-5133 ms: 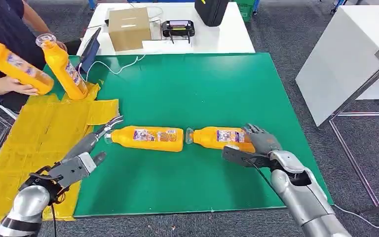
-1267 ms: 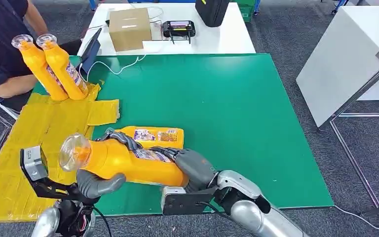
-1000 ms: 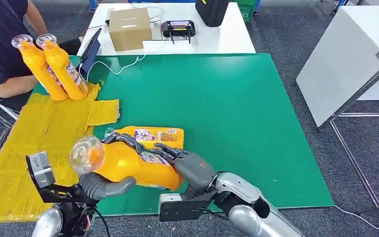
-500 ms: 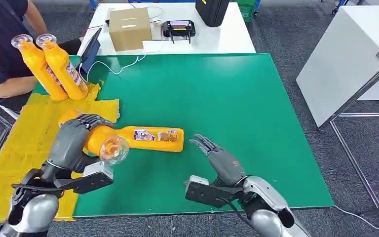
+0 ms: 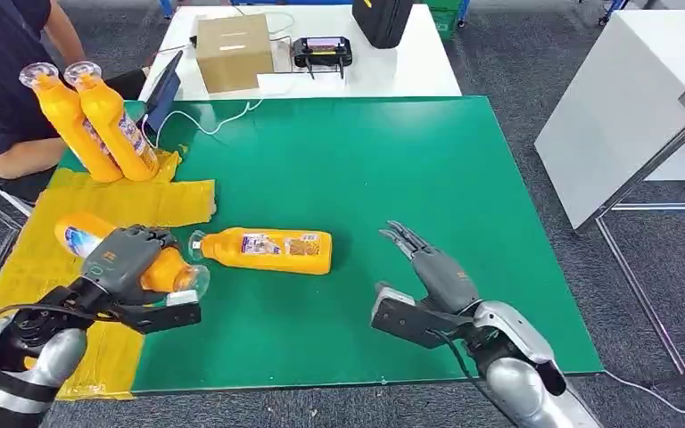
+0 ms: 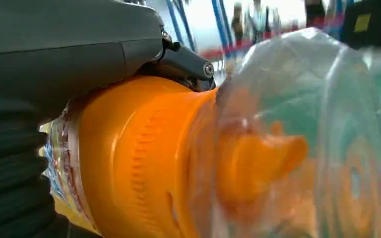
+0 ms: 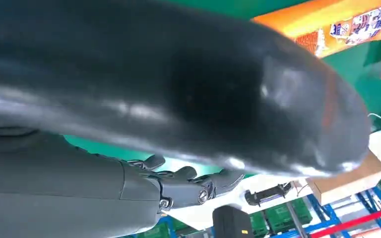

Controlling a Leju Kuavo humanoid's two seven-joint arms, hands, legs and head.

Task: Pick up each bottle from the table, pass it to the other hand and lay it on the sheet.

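We saw the left hand wrapped around an orange bottle, holding it on its side low over the yellow sheet at the left edge of the green table. The bottle's clear cap pointed toward the table's green surface, and its base lay further out over the sheet. From the left wrist camera we saw the same bottle close up, orange shoulder and clear cap filling much of the frame, with the dark fingers curled over it.

The right hand held nothing; its fingers were stretched out and apart above the table, well to the right of the sheet. In the right wrist camera we saw its fingers spread, with nothing between them.

A second orange bottle lay on its side on the green table, just right of the sheet, with its cap toward the held bottle's cap and close to it. It lay between the two hands, nearer the left one.

At the far end of the sheet two more orange bottles stood leaning, side by side, beside a person in a dark top. Beyond the green table stood a white table with a cardboard box and a black controller on it.
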